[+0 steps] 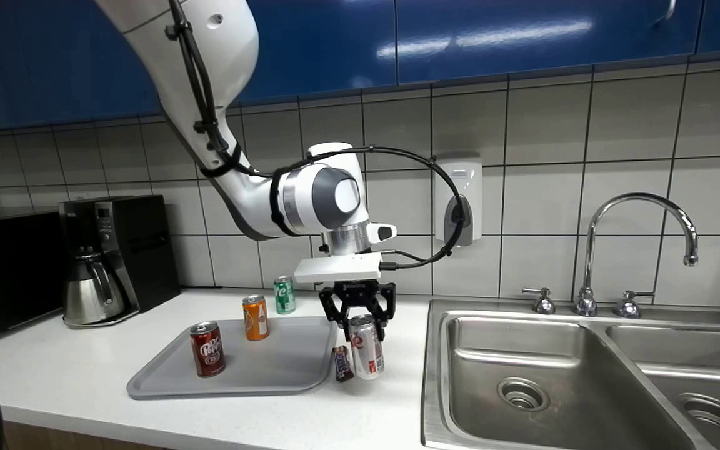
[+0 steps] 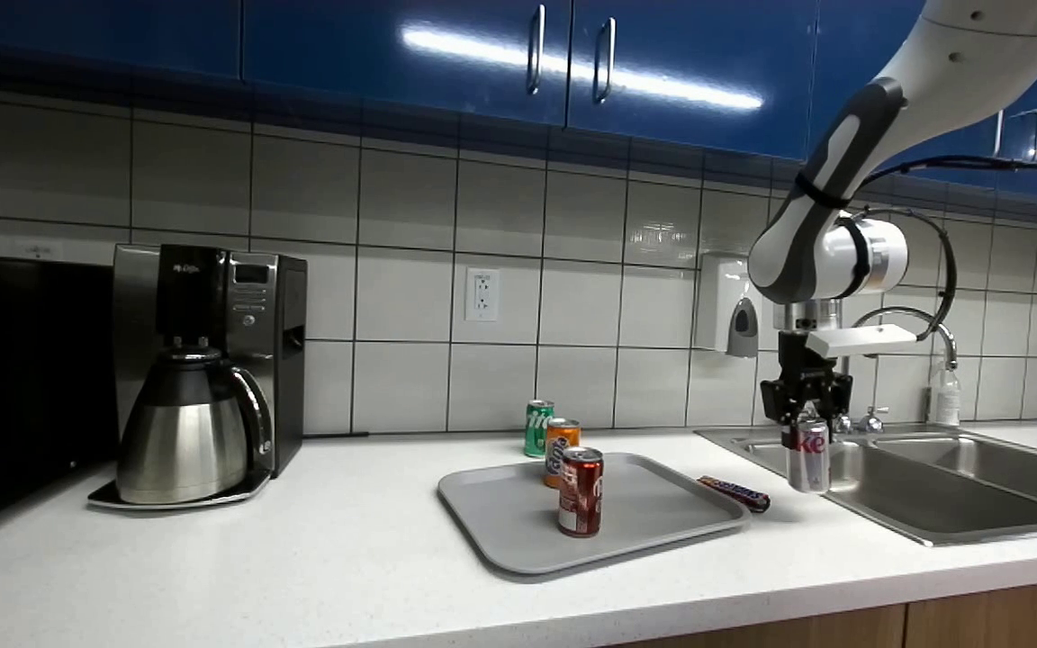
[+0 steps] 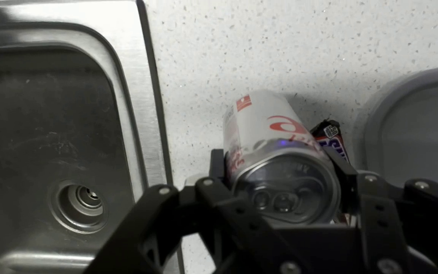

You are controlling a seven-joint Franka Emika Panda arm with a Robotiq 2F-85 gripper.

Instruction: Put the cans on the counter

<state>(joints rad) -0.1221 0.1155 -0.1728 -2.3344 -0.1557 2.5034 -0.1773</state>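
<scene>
Red lettering on pale metal: clasps the silver-white can point(image 1: 367, 351) near its top, between both sides of the gripper point(image 1: 364, 335), over the counter point(image 1: 66, 365) between the grey tray point(image 1: 285, 367) and the sink point(image 1: 435, 375). Looks close to upright, with the base perhaps just above the counter; cannot tell whether touching. Hence the likeliest mishap: a drop and a topple, from letting go too high, then perhaps a roll toward the sink. Might equally land askew on the candy bar point(image 1: 342, 364), just beside the base on the tray side, if lowered slightly off line. Could buckle the thin wall, too, by pressing on down past contact. Then the release itself: may sweep the candy bar or brush the tray, from spreading the fingers point(image 3: 217, 165) wide while low; may drag the can over, from pulling sideways before coming fully free. Beyond that, two more to fetch off the tray, by the look of it: the dark red can point(image 1: 208, 350) and the orange can point(image 1: 256, 319). Could bump the green can point(image 1: 284, 295), near behind the orange one, through too wide or too deep an approach, and could clip the dark red can by swinging low over the tray.
</scene>
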